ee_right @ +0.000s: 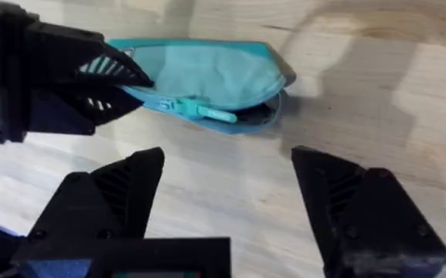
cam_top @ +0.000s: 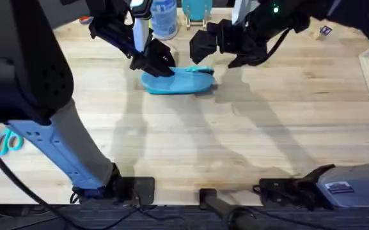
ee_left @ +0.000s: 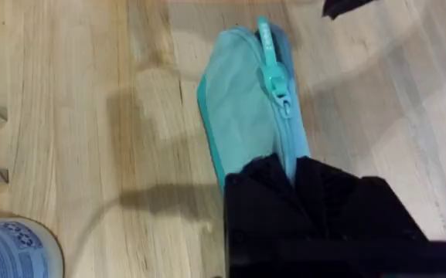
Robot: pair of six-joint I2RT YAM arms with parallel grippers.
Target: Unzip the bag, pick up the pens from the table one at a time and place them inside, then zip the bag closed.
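Gripping the bag (cam_top: 178, 80), left gripper (cam_top: 158, 68); right gripper (ee_right: 226, 181) agape nearby.

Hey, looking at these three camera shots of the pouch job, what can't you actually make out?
- Inside of the bag: right wrist view shows a dark gap past the zipper pull, too shadowed to see contents.
- One end of the bag: covered by the left gripper in the overhead and left wrist views.
- The right gripper hangs open beside the bag.
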